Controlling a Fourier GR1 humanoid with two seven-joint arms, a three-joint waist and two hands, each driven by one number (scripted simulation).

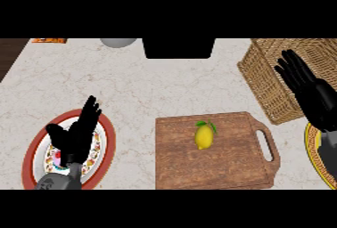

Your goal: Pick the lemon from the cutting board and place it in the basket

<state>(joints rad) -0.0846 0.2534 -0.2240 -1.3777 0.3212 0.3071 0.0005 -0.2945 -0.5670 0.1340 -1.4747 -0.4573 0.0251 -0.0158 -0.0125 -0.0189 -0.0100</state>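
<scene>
Head view, looking steeply down on a pale marbled counter.

Lemon — yellow, with a small green leaf at its upper end. It lies on the wooden cutting board, a little above the board's middle, nothing touching it. The board has a handle slot along its right side.

Wicker basket at upper right, beyond the board's far right corner; only part of it is in frame, running off the right edge. Lemon and basket are apart, with bare board and a strip of counter between.

Right hand at the right edge, fingers straight and spread, pointing up-frame. It overlaps the basket's right part and holds nothing. Well apart from the lemon.

Left hand at lower left, fingers straight and close together, thumb out to the left — nothing held. It shows over a red-rimmed patterned plate.

A second plate, yellow-edged, shows partly at the right edge below the right hand, partly hidden by the forearm.

Along the far edge: a black box-like object, a grey rounded object cut by the frame, and a small orange item at the far left — none can be identified further
</scene>
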